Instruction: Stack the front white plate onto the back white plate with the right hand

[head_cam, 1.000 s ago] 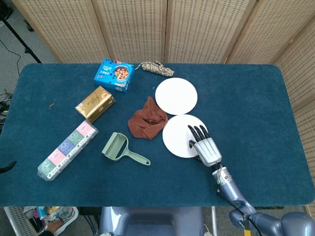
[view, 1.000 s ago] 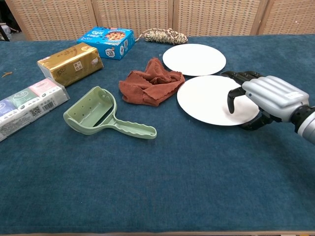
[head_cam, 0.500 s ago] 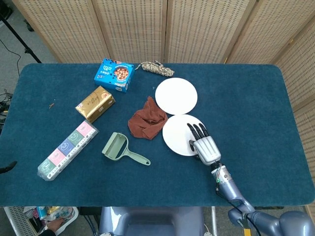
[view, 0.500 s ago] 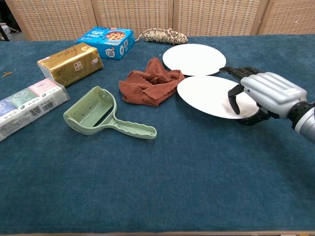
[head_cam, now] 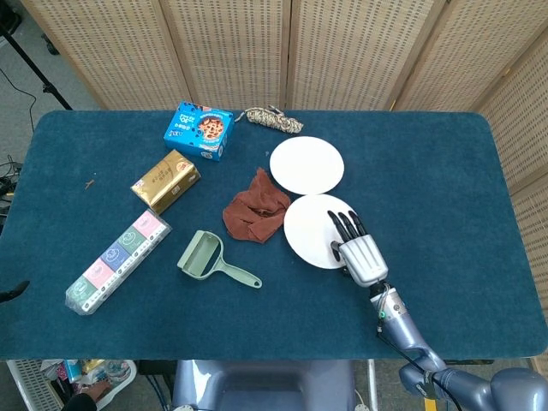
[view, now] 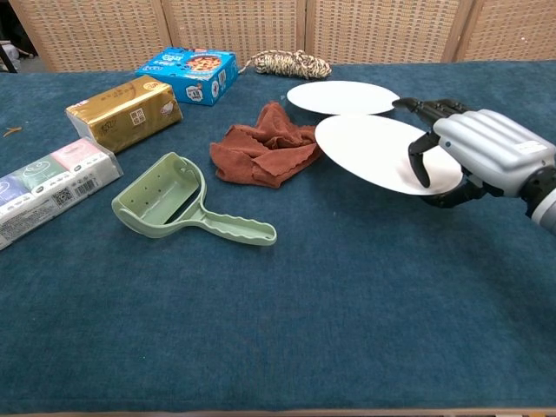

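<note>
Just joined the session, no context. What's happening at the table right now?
The right hand grips the front white plate by its right edge, thumb on top, and holds it off the blue table, tilted. The back white plate is just behind it, its front edge tipped up; stacking is not yet done. The brown cloth sits to the left of the plates, untouched. Only a fingertip of the left hand is in view.

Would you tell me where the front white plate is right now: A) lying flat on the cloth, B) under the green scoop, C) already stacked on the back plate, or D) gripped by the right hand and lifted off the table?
D: the right hand grips the front white plate at its edge, raised clear of the table.
</note>
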`<action>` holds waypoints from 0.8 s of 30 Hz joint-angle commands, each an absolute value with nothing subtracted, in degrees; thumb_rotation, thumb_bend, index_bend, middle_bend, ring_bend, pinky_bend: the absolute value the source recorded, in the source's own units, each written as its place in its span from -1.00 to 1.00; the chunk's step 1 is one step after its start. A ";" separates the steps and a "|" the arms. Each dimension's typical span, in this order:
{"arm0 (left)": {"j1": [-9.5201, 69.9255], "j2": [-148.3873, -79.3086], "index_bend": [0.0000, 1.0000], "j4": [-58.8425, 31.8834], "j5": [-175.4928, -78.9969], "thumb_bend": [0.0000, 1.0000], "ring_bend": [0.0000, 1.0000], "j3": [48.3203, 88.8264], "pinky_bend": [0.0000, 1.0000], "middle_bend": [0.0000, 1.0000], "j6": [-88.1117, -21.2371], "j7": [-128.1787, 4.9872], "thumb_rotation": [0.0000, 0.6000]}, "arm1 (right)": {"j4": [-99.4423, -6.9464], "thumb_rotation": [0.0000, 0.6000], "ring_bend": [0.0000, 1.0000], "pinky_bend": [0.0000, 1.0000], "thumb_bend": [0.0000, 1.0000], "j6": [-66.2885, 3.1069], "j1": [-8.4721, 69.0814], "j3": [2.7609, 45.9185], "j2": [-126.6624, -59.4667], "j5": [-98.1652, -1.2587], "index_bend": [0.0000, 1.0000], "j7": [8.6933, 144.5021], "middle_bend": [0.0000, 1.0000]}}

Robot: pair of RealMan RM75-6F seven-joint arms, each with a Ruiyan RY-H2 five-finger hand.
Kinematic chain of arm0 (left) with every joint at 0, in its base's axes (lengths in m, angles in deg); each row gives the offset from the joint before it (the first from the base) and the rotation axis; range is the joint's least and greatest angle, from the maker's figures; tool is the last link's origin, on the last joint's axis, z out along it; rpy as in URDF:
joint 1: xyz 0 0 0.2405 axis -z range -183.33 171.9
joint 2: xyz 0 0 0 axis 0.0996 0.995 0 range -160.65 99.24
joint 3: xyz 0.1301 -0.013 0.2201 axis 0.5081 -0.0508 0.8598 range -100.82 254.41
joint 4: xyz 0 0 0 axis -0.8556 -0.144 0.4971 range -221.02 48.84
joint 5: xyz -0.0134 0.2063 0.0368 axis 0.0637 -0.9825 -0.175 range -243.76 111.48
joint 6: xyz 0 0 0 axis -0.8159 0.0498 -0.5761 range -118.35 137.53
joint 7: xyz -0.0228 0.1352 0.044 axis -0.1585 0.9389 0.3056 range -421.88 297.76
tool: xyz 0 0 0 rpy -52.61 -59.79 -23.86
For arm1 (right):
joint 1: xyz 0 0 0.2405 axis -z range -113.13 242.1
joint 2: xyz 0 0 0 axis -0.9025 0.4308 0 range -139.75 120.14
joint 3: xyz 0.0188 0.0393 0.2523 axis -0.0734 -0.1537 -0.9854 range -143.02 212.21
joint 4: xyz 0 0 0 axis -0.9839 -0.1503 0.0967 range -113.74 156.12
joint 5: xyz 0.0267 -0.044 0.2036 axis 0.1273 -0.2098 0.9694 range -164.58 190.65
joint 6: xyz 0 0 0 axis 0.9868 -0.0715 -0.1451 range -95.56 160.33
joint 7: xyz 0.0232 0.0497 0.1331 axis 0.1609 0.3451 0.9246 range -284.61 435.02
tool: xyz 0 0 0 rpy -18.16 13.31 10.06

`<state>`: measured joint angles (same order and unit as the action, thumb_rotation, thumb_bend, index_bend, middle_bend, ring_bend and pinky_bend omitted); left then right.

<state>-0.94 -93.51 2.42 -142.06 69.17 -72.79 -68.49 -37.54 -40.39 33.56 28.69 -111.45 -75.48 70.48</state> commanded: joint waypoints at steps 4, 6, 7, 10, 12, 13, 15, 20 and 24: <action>-0.91 -93.57 -0.98 2.46 -142.08 -0.97 -1.00 69.19 -1.00 -1.00 -72.77 -68.38 1.00 | -39.22 1.00 -1.00 -1.00 0.18 -44.08 33.90 27.83 -109.57 -76.98 0.35 70.00 -1.00; -0.90 -93.56 -0.98 2.50 -142.08 -0.97 -1.00 69.16 -1.00 -1.00 -72.80 -68.36 1.00 | -39.97 1.00 -1.00 -1.00 0.18 -44.86 33.79 27.51 -108.92 -77.33 0.35 69.33 -1.00; -0.89 -93.56 -0.98 2.50 -142.07 -0.97 -1.00 69.15 -1.00 -1.00 -72.80 -68.32 1.00 | -40.36 1.00 -1.00 -1.00 0.18 -45.02 33.70 27.35 -108.63 -77.40 0.35 68.90 -0.99; -0.84 -93.56 -0.98 2.47 -141.98 -0.97 -1.00 69.11 -1.00 -1.00 -72.69 -68.33 1.00 | -41.83 1.00 -1.00 -1.00 0.18 -45.00 33.12 26.66 -107.70 -77.41 0.35 67.20 -0.99; -0.76 -93.63 -0.98 2.40 -141.93 -0.97 -1.00 69.13 -1.00 -1.00 -72.52 -68.23 1.00 | -42.22 1.00 -1.00 -1.00 0.18 -43.94 32.14 25.92 -107.28 -77.10 0.35 65.75 -0.99; -0.72 -93.66 -0.98 2.37 -141.90 -0.97 -1.00 69.14 -1.00 -1.00 -72.42 -68.20 1.00 | -42.29 1.00 -1.00 -1.00 0.18 -43.16 31.61 25.54 -107.15 -76.77 0.35 65.12 -0.99; -0.58 -93.75 -0.98 2.30 -141.91 -0.97 -1.00 69.23 -1.00 -1.00 -72.10 -68.11 1.00 | -41.14 1.00 -1.00 -1.00 0.18 -39.56 29.26 24.13 -107.04 -75.43 0.35 62.67 -0.99; -0.48 -93.44 -0.98 2.65 -142.32 -0.97 -1.00 69.45 -1.00 -1.00 -71.74 -68.73 1.00 | -37.41 1.00 -1.00 -1.00 0.18 -31.10 23.91 22.22 -106.72 -73.02 0.34 58.92 -0.97; -0.58 -93.34 -0.98 2.63 -141.82 -0.97 -1.00 69.17 -1.00 -1.00 -71.89 -68.95 1.00 | -32.93 1.00 -1.00 -1.00 0.18 -25.60 19.18 20.07 -107.59 -70.84 0.33 56.26 -0.96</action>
<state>-0.55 -93.38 2.64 -141.91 69.25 -71.86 -68.87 -35.89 -28.87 22.24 21.81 -107.15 -72.66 58.40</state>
